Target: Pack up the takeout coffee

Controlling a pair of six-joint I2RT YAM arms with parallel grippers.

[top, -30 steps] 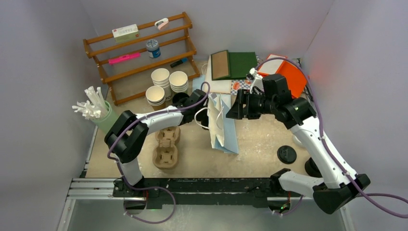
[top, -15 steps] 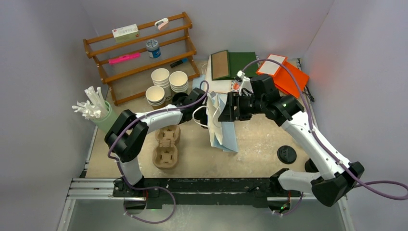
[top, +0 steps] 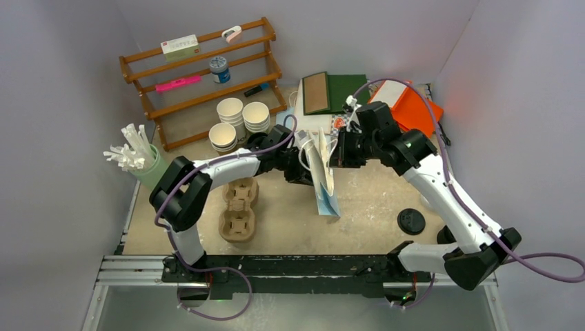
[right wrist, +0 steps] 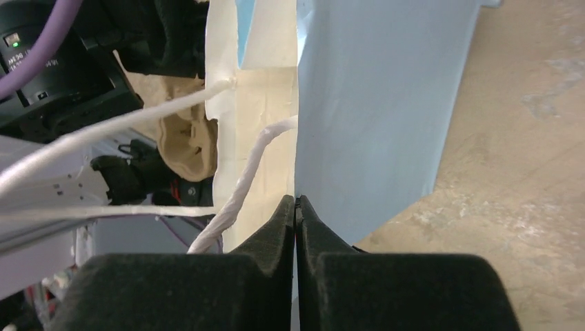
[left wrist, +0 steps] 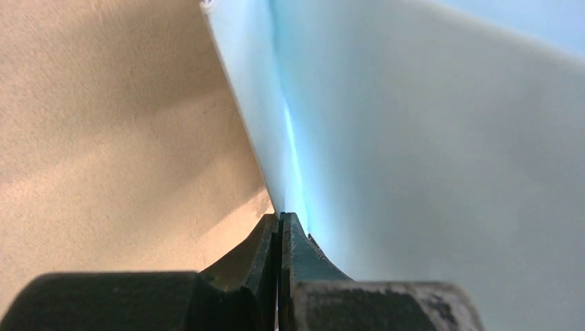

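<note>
Scene: a sandy table (top: pixel 386 200) seen from above, with two robot arms meeting at its middle over a pale blue paper bag (top: pixel 324 183).
Left gripper (top: pixel 302 167): reaches in from 9 o'clock. The wrist view shows its fingers pressed together on the edge of the bag's left wall.
Right gripper (top: pixel 336 153): comes in from 3 o'clock. Its fingers are likewise clamped flat, nipping the rim of the bag's right wall.
Bag: caught between the two grippers and seen edge-on as a slim wedge, blue outside and cream inside. White cord handles (right wrist: pixel 234 193) hang loose at the mouth.
Takeout coffee: cannot be picked out in any of the three views.
Black lid (top: pixel 412 221): lies flat on the table at 4 o'clock from the bag, well apart from it.
Cardboard cup carrier (top: pixel 239 210): one, at 8 o'clock from the bag, under the left arm.
Stacked white cups (top: pixel 238 121): three stacks at 10 o'clock from the bag, in front of the wooden rack (top: pixel 200 76).
Flat bags (top: pixel 345 91): green, brown and orange, piled at 12 to 1 o'clock by the far wall.
Green cup of white sticks (top: pixel 141 165): at the table's 9 o'clock edge.
</note>
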